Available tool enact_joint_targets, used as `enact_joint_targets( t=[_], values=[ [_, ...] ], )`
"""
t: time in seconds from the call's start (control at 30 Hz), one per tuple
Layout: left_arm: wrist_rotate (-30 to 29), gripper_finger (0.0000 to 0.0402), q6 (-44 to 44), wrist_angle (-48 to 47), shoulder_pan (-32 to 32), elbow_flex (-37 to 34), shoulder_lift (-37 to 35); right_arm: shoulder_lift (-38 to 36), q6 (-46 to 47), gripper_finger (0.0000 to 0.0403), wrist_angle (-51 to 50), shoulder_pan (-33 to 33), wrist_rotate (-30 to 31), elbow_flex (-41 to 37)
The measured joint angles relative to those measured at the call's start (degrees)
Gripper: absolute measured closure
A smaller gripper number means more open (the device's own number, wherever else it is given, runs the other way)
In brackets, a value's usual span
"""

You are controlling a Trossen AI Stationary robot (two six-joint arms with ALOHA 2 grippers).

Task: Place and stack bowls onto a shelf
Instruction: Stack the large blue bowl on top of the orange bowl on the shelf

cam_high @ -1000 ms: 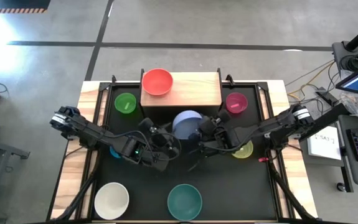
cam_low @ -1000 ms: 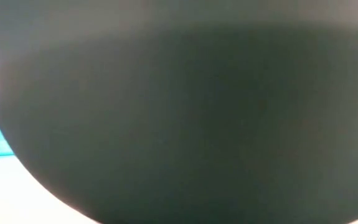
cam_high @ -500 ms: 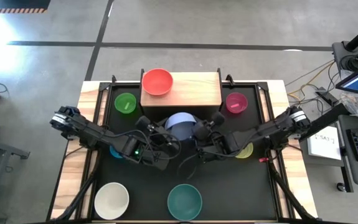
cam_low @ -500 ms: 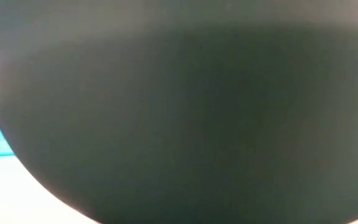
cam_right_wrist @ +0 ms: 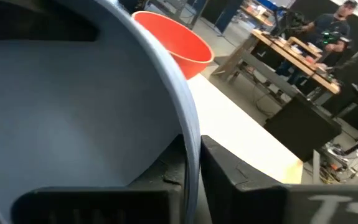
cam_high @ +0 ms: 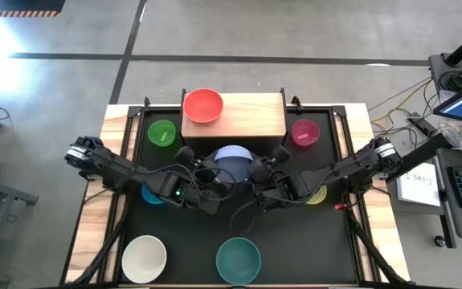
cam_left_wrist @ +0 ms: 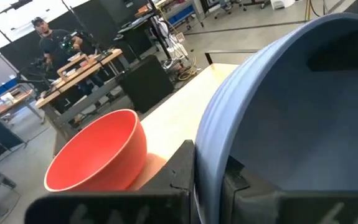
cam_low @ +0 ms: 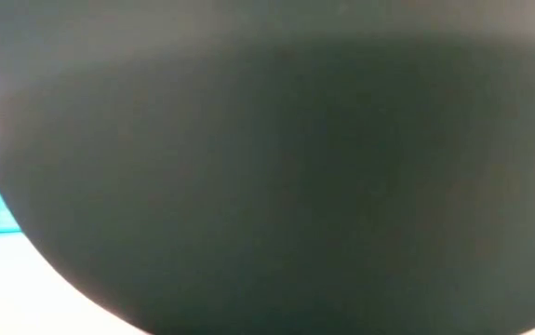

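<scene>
The slate blue bowl [cam_high: 232, 158] hangs just in front of the shelf's [cam_high: 255, 120] near edge, between my two grippers. My left gripper [cam_high: 211, 167] is shut on its left rim, and my right gripper [cam_high: 256, 170] is shut on its right rim. A red bowl [cam_high: 202, 105] stands upright on the left end of the light-wood shelf top. In both wrist views the blue bowl's [cam_left_wrist: 291, 112] [cam_right_wrist: 66, 106] hollow fills much of the picture, with the red bowl [cam_left_wrist: 98, 152] [cam_right_wrist: 175, 38] behind it. My left gripper pinches the slate blue bowl's left rim [cam_left_wrist: 205, 146], one finger outside the wall and one inside the hollow. It comes from the table's left. The bowl is lifted clear and tilted. My right gripper pinches the opposite rim [cam_right_wrist: 194, 130], one finger inside the hollow and one outside. It comes from the table's right. The bowl hangs tilted between the two grippers, off the table.
On the black tabletop stand a green bowl [cam_high: 162, 132], a pink bowl [cam_high: 304, 132], a white bowl [cam_high: 145, 258] and a teal bowl [cam_high: 239, 260]. A yellow bowl [cam_high: 319, 195] and a small blue bowl [cam_high: 148, 197] lie partly under the arms. The teal bowl's wall [cam_low: 267, 186] blocks the low view.
My right gripper has carried the slate blue bowl a little toward the table's left and the shelf, and the bowl has tipped. My left gripper has moved in toward the bowl's left rim and taken hold of it.
</scene>
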Motion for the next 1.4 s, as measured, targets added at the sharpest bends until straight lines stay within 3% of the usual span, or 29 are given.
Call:
enact_joint_targets(
  t=[0.17,0.37,0.53,0.83,1.07,1.4],
  values=[
    [2.57,0.0401,-0.62,0.01,0.09,0.00,-0.02,-0.53,-0.88,0.0315,0.11,0.20,-4.35,0.00],
    [8.04,0.0400,-1.21,1.78,0.03,0.00,0.04,-0.91,-1.93,0.0242,2.74,0.04,-5.44,0.03],
    [12.11,0.0400,-1.45,1.74,0.31,0.01,0.03,-2.95,-3.79,0.0205,3.45,-0.09,-12.95,2.25],
    [13.40,0.0400,-2.45,1.84,0.40,0.02,0.00,-9.43,-9.15,0.0195,3.79,-0.02,-31.15,4.74],
    [15.51,0.0401,0.32,0.71,2.47,0.30,-2.82,-16.64,-5.23,0.0197,-5.22,-0.02,-32.62,4.71],
    [29.14,0.0401,11.43,-1.19,15.21,1.64,-11.51,-21.88,-0.46,0.0197,-9.07,-0.02,-32.56,0.62]
  ],
)
